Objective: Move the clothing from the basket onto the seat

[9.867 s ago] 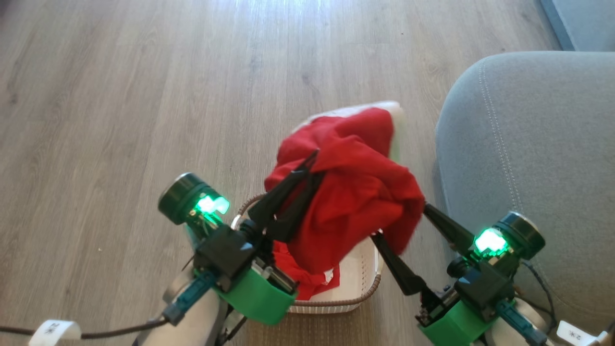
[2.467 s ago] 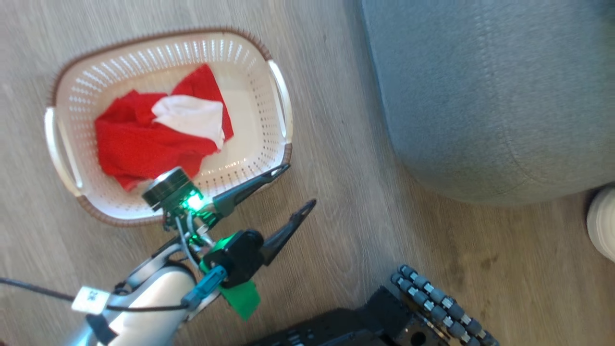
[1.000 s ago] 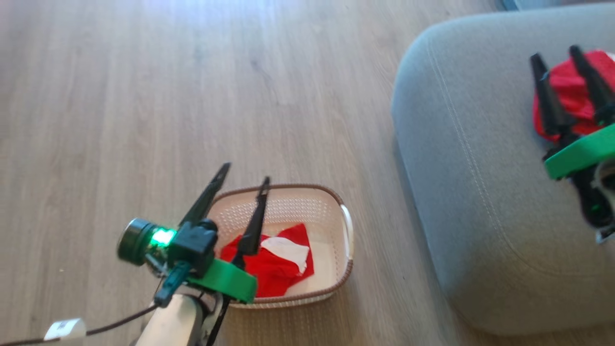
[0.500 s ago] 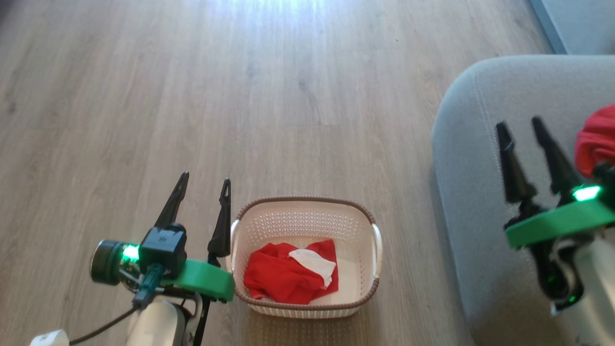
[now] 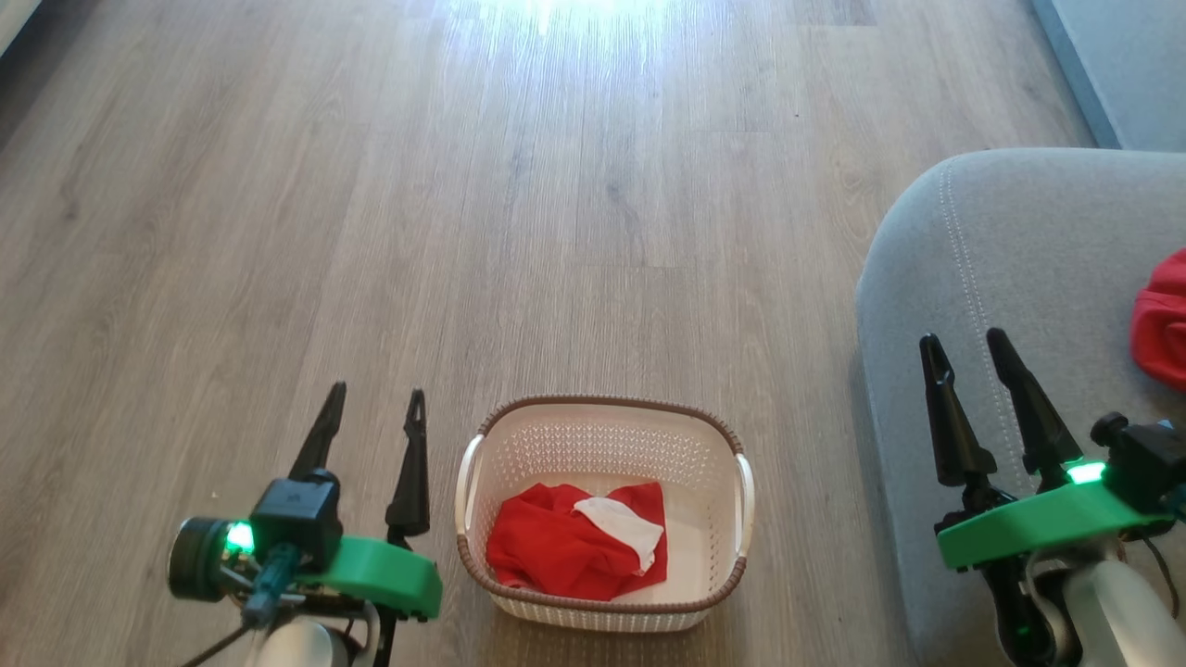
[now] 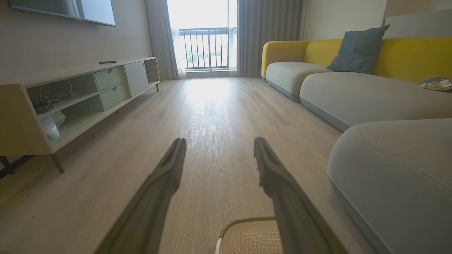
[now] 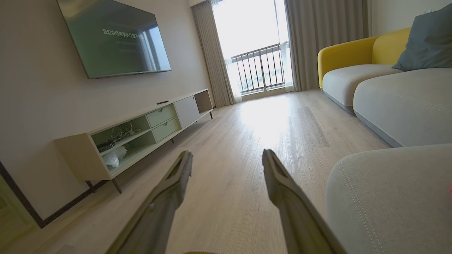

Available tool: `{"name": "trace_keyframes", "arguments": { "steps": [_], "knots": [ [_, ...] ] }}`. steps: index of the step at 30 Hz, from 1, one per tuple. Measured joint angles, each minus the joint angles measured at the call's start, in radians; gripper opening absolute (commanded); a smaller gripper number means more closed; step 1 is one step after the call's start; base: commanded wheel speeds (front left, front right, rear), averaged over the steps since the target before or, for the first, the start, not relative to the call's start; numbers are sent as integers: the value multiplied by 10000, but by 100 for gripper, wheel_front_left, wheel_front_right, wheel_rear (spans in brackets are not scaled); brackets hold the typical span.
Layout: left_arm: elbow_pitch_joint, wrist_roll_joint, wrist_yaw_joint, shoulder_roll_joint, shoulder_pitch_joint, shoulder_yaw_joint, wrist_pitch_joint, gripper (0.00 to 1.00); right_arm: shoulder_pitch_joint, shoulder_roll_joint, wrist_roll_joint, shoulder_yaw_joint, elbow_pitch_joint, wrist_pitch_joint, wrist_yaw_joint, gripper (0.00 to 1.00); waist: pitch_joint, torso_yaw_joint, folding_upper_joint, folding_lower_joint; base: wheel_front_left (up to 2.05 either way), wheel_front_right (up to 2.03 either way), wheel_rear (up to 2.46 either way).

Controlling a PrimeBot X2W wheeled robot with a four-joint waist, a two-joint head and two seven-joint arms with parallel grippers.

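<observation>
Right gripper [image 5: 963, 337] has withdrawn; both sets of fingers gape empty. Lower your left gripper [image 5: 377, 391], pinching the basket [image 5: 602, 402]'s clothing [image 5: 556, 556] deep.

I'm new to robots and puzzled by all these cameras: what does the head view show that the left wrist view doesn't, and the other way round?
From the head: red clothing lying in the basket, another red piece on the seat, and the open right gripper.
From the left wrist: a TV stand, a balcony door, a yellow sofa and a cushion.
In both: the open left gripper, the basket's rim, the seat and the floor.
</observation>
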Motion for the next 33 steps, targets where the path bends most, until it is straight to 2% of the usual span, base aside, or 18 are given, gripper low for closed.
{"name": "trace_keyframes", "arguments": {
  "steps": [11,18,33],
  "knots": [
    [4,100,23,0,96,-151,0,100,614,435,-982,-107,-75,0,0,100,-22,-15,0,0,0,0,0],
    [171,96,184,0,244,-198,0,100,616,568,-1066,-163,-54,0,0,100,-52,107,0,0,0,0,0],
    [230,94,184,0,243,-265,0,100,616,573,-1133,-188,-38,0,0,100,64,100,0,0,0,0,0]
  ]
}}
